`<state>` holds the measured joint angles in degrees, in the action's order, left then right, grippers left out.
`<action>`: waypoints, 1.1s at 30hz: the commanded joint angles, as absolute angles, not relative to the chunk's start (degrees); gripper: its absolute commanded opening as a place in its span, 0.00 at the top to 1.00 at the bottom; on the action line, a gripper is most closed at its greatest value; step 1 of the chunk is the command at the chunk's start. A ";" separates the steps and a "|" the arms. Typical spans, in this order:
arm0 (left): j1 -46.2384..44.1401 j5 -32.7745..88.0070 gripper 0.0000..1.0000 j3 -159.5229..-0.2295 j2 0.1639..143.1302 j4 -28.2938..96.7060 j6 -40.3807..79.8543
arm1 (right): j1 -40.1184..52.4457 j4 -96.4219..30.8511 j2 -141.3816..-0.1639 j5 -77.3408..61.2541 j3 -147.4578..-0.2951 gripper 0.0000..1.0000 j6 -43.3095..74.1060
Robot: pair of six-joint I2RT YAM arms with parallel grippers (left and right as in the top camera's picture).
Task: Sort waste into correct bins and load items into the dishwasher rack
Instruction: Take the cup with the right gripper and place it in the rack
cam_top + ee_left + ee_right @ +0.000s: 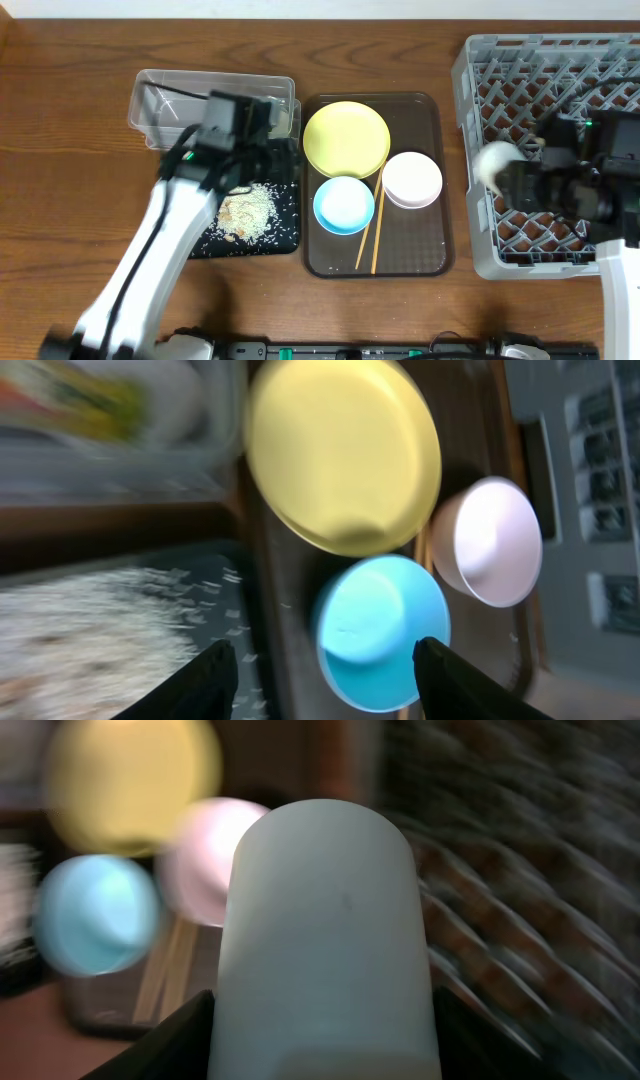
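Observation:
My right gripper (pixel 325 1045) is shut on the small white cup (pixel 325 930) and holds it over the left edge of the grey dishwasher rack (pixel 560 60); the cup (pixel 493 165) shows as a white blur in the overhead view. My left gripper (pixel 325 680) is open and empty above the black tray's (pixel 285 225) right side, near the light-blue bowl (pixel 380 625). The yellow plate (pixel 346 138), light-blue bowl (pixel 343 204), white bowl (pixel 412 180) and chopsticks (pixel 372 232) lie on the brown serving tray (pixel 430 250). Rice scraps (pixel 247 212) lie in the black tray. The clear tub (pixel 160 95) holds the wrapper (pixel 90 400).
The wooden table (pixel 70 180) extends to the left. The rack's grid (pixel 520 890) fills the right wrist view's right side. The tissue is not distinguishable.

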<state>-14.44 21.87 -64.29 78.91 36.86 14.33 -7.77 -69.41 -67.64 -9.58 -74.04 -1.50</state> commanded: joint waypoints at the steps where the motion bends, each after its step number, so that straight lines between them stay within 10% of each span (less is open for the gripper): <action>1: -14.31 10.79 0.40 -64.75 72.88 38.11 12.05 | -11.44 -72.18 -68.16 5.67 -75.11 0.60 5.78; 17: -14.31 10.87 0.40 -64.73 72.34 39.20 12.32 | -19.49 -73.30 -88.88 5.48 -75.09 0.56 6.63; 24: -14.31 10.87 0.38 -64.73 72.34 39.24 12.29 | -19.49 -71.05 -92.66 1.21 -75.09 0.08 6.63; 33: -14.31 7.51 0.36 -64.73 72.34 45.21 12.88 | -18.90 -71.33 -88.40 -8.78 -79.53 0.11 4.49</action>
<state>-14.46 11.03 -64.31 71.96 43.64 13.06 -18.81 -71.48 -92.16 -1.45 -75.79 6.17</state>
